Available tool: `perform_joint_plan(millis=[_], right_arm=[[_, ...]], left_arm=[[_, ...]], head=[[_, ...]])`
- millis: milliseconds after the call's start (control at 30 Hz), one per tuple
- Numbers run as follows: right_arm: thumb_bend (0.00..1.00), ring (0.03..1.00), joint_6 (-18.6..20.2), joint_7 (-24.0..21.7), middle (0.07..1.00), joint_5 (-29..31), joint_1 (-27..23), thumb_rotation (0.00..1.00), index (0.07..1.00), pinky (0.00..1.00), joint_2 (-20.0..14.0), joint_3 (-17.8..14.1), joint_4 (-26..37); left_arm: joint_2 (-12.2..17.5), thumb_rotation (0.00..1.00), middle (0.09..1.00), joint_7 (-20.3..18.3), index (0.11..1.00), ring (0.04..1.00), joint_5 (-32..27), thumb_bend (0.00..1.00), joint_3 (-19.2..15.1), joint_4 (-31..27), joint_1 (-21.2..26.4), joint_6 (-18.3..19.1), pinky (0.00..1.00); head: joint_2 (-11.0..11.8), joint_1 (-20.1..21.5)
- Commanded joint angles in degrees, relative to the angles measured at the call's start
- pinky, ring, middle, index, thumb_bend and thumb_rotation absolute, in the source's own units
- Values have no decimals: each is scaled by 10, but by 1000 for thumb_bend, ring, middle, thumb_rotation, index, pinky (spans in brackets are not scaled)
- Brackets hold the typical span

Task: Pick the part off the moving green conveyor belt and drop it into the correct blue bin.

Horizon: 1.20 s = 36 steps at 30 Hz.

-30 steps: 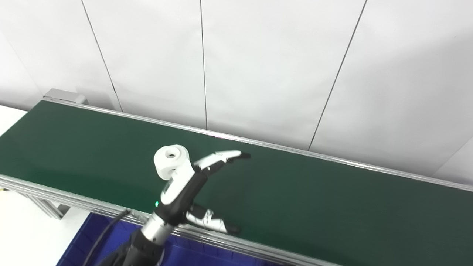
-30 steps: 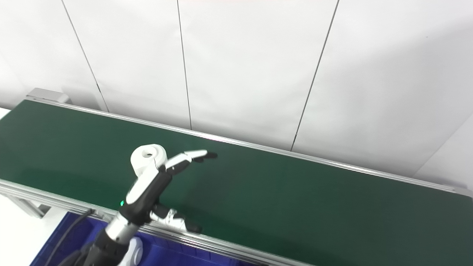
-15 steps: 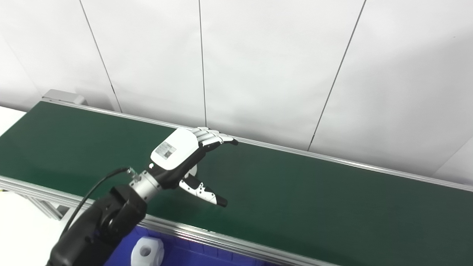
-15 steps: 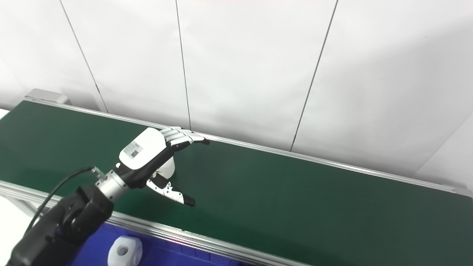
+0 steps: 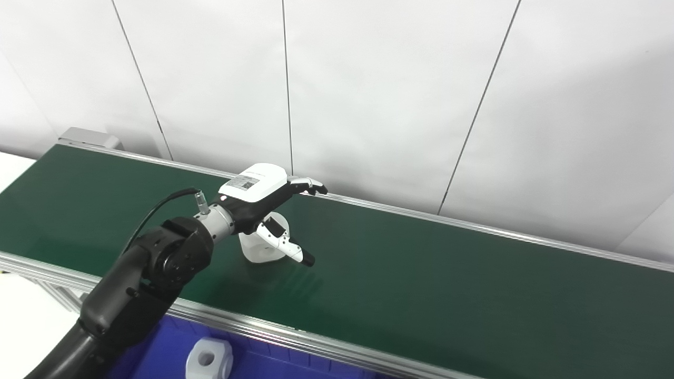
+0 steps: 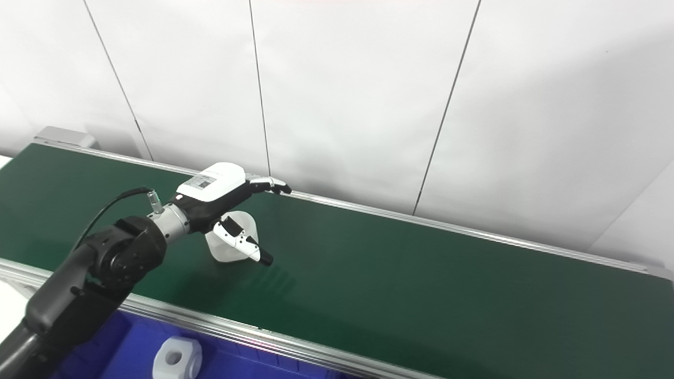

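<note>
A white cylindrical part (image 5: 256, 251) stands on the green conveyor belt (image 5: 421, 284) left of the middle. My left hand (image 5: 261, 190) hovers palm down right over it, open. The fingers (image 5: 308, 184) stretch toward the belt's far rail and the thumb (image 5: 287, 246) hangs in front of the part. The hand hides the part's top, and I cannot tell whether it touches the part. The same shows in the right eye view, with the hand (image 6: 218, 189) over the part (image 6: 224, 250). My right hand is not in view.
A blue bin (image 5: 163, 352) sits below the belt's near rail at the bottom left, with a white part (image 5: 209, 359) lying in it. Aluminium rails (image 5: 295, 337) edge the belt. A white panelled wall stands right behind it.
My left hand rose from the belt's near edge, turned palm down and moved away from me over the part. The part, its top in view at first, is now partly covered.
</note>
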State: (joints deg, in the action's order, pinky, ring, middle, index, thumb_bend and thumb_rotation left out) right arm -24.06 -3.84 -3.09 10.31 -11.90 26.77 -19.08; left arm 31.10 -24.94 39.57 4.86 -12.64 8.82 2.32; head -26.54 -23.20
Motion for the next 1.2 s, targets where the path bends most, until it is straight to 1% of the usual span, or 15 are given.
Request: perform_joint_plan(millis=[0, 100, 200, 400, 533, 633, 800, 900, 933, 967, 1000, 1033, 1067, 1100, 1167], right_arm=[[898, 817, -29, 4, 860, 2, -3, 928, 826, 694, 1, 3, 11], [897, 819, -29, 5, 859, 2, -2, 923, 826, 694, 2, 3, 14], [904, 817, -29, 9, 856, 0, -2, 926, 825, 690, 2, 6, 14], [899, 820, -29, 2, 854, 8, 3, 917, 824, 704, 4, 1, 17], [880, 813, -29, 16, 850, -2, 1, 923, 823, 692, 0, 8, 19], [879, 815, -29, 11, 853, 3, 1, 916, 826, 698, 1, 7, 18], [877, 813, -29, 9, 853, 5, 3, 909, 828, 698, 0, 6, 22], [884, 809, -29, 10, 852, 4, 4, 911, 829, 695, 0, 6, 22], [885, 808, -29, 10, 852, 4, 4, 911, 830, 695, 0, 6, 22], [876, 811, -29, 11, 851, 4, 3, 911, 832, 698, 0, 6, 22], [875, 811, -29, 10, 851, 4, 4, 911, 832, 698, 1, 6, 22], [879, 811, -29, 10, 851, 5, 4, 911, 832, 699, 1, 6, 22], [882, 811, -29, 9, 851, 5, 4, 911, 831, 699, 2, 5, 22], [879, 809, -29, 9, 851, 6, 4, 908, 832, 698, 2, 5, 22], [880, 808, -29, 12, 851, 3, 3, 910, 832, 697, 2, 7, 21]], left_arm=[[24, 544, 815, 5, 830, 812, 7, 874, -5, 3, 25, 5, 716], [26, 553, 823, 4, 834, 816, 7, 872, -1, 33, 34, 9, 711], [27, 581, 829, 8, 837, 791, 9, 877, 6, 61, 41, 5, 660], [28, 610, 822, 32, 834, 771, 15, 895, 19, 119, 46, -10, 635], [24, 563, 814, 62, 827, 762, 25, 886, 24, 146, 41, -9, 626], [19, 535, 816, 90, 829, 769, 40, 871, 29, 163, 37, -6, 627], [10, 504, 813, 105, 832, 739, 41, 865, 42, 180, 33, -3, 596], [4, 503, 803, 112, 817, 761, 52, 881, 55, 185, 31, -1, 626], [0, 503, 803, 123, 815, 765, 58, 881, 60, 190, 31, -4, 631], [-2, 428, 785, 132, 801, 755, 63, 865, 64, 193, 30, -5, 625], [-10, 423, 784, 155, 800, 754, 70, 863, 66, 200, 29, -6, 624], [-15, 313, 763, 171, 778, 695, 74, 858, 66, 205, 29, -7, 563], [-24, 256, 752, 198, 766, 665, 76, 855, 65, 215, 28, -12, 532], [-30, 163, 733, 217, 739, 640, 77, 838, 64, 222, 28, -15, 506], [-47, 86, 712, 269, 711, 622, 77, 821, 61, 243, 27, -30, 491]], head=[[0, 0], [-1, 4], [-1, 5], [-4, 7], [-5, 8], [-6, 10], [-9, 13], [-9, 13], [-9, 12], [-9, 12], [-9, 12], [-9, 12], [-9, 12], [-9, 12], [-10, 14]])
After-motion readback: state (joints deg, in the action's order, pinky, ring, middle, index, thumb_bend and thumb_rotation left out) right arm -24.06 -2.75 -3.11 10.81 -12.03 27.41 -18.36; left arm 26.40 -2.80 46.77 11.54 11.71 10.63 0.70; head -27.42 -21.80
